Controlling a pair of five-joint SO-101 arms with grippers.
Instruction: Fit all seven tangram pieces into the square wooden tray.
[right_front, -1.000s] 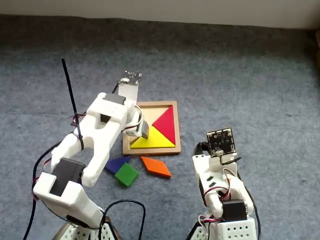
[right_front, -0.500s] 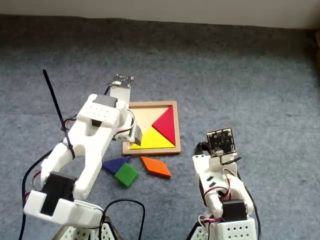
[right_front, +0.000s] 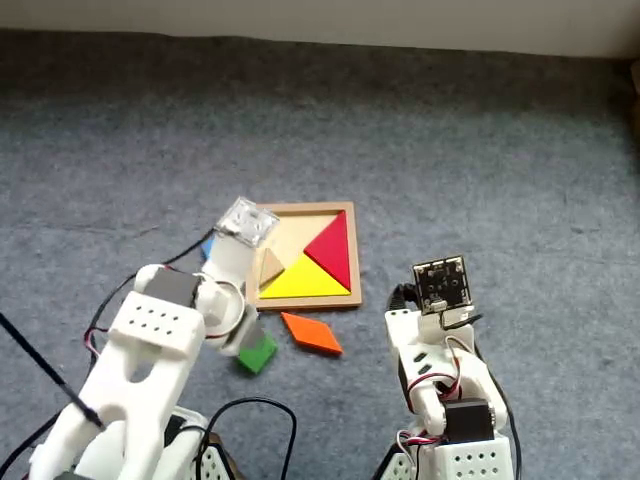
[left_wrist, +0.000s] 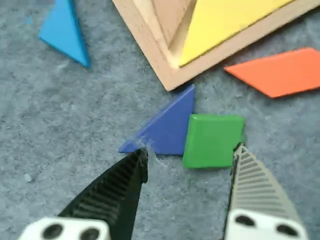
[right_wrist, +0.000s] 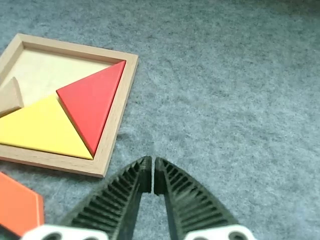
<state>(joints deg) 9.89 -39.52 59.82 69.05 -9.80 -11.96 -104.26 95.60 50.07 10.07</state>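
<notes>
The square wooden tray (right_front: 352, 255) holds a red triangle (right_front: 333, 250), a yellow triangle (right_front: 300, 281) and a small tan triangle (right_front: 270, 265). On the carpet in front of it lie an orange parallelogram (right_front: 312, 332) and a green square (right_front: 258, 352). A dark blue triangle (left_wrist: 167, 130) touches the green square (left_wrist: 212, 140). My left gripper (left_wrist: 190, 150) is open just above these two pieces, one finger at each side. A light blue triangle (left_wrist: 65, 32) lies left of the tray. My right gripper (right_wrist: 152, 165) is shut over bare carpet, right of the tray (right_wrist: 122, 112).
Grey carpet covers the table. The left arm (right_front: 150, 350) leans over the ground left of the tray and hides the dark blue piece in the high view. The right arm (right_front: 445, 380) stands folded at the front right. Open carpet lies behind the tray and to its right.
The left arm has drawn back from over the tray's left half to the near side, above the blue and green pieces. The tan triangle now shows in the tray. The right arm stayed still.
</notes>
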